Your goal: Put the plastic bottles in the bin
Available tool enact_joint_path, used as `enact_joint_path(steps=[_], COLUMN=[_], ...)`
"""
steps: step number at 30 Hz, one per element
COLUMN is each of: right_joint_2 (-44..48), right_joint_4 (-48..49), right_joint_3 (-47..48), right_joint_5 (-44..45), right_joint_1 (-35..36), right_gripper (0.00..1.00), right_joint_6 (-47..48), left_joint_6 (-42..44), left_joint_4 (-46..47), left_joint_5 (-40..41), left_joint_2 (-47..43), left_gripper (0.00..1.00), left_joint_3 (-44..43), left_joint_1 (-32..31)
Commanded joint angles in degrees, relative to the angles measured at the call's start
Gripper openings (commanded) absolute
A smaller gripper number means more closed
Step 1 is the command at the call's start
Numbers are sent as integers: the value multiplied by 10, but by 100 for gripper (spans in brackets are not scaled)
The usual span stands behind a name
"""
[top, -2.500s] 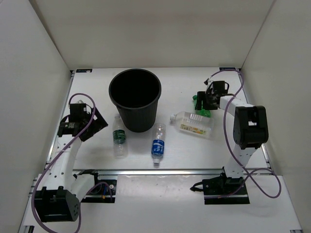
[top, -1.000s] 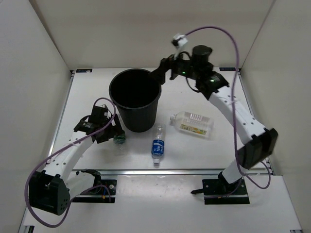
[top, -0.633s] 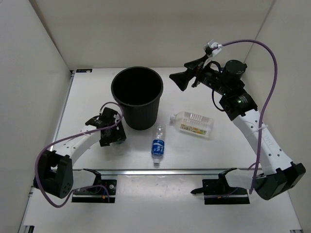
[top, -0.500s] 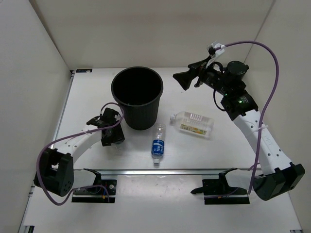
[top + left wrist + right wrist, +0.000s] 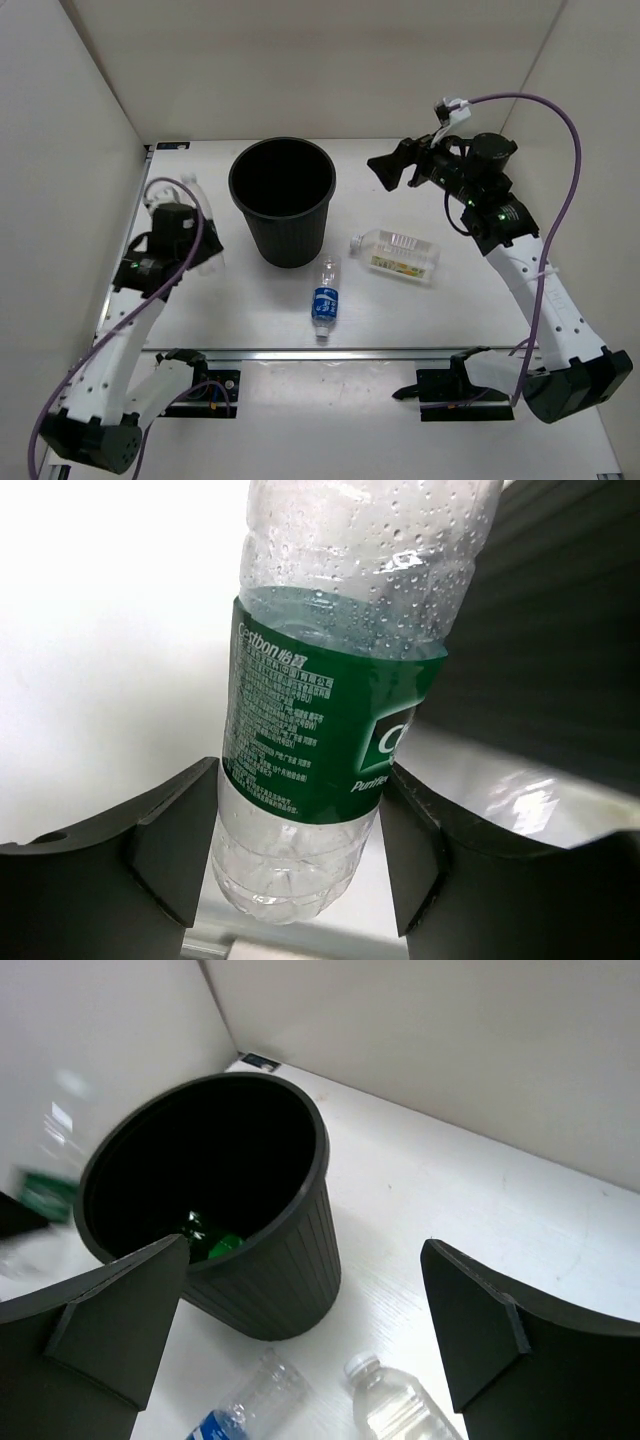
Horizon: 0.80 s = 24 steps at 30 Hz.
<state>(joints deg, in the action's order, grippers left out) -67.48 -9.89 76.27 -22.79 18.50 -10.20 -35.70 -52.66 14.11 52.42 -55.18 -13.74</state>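
Fingers (image 5: 170,850) of the left gripper (image 5: 300,775) clamp the green-labelled bottle (image 5: 330,720), marked "Cestbon", near the table's (image 5: 450,310) left edge, while the right gripper (image 5: 392,170) gapes wide! The bin (image 5: 282,225) stands toward the far edge with the green bottle (image 5: 210,1240) inside. The yellow-labelled bottle (image 5: 398,254) and blue-labelled bottle (image 5: 324,300) lie nearer the near edge.

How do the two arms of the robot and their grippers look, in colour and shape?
The left arm and right arm have white links, black joints and a looping purple cable. The left gripper and right gripper have broad, matte black, wedge-shaped fingers.
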Motion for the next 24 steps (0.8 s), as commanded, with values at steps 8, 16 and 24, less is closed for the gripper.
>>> enact_joint_path(steps=[8,16,24], right_joint_2=[57,119,77], right_joint_4=[-204,-177,-208], right_joint_3=[-135,-245,-225], right_joint_5=[309,181,275], right_joint_1=[137,36,140], right_gripper=[98,98,99], right_joint_6=[7,-68,-55], left_joint_6=[136,160,166], left_joint_4=[91,194,189], left_joint_5=[87,9,37], left_joint_2=[138,267,289], left_gripper=[65,66,98], left_joint_3=[-409,-401,-449], left_joint_1=[-93,-132,-160])
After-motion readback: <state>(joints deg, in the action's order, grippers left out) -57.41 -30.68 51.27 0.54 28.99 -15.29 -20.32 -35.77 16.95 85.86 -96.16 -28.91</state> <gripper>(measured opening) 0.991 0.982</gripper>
